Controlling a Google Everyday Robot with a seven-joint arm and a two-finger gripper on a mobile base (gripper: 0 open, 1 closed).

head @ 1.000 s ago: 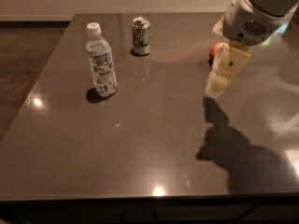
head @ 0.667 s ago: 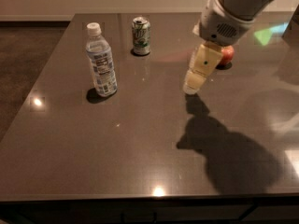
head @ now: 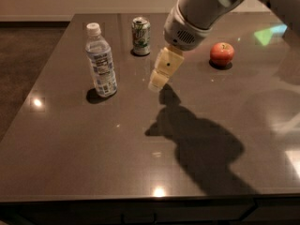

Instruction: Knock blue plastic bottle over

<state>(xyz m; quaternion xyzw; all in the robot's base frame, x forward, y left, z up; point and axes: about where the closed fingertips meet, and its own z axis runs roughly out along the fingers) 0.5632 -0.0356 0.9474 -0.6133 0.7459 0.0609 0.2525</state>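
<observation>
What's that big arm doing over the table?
A robot arm is set to knock over the bottle. Its gripper hangs low over the table, in the gap between the bottle and the apple, just in front of the can. It touches nothing yet. The bottle stands upright, not yet knocked over.

Glossy dark table (head: 93, 163) flashing lamp glints. Clear, smooth plastic on the blue plastic bottle (head: 101, 62), shiny metal on the can (head: 140, 35) — and the matt cream plastic gripper (head: 157, 82) hovers near the bottle, not touching.
</observation>
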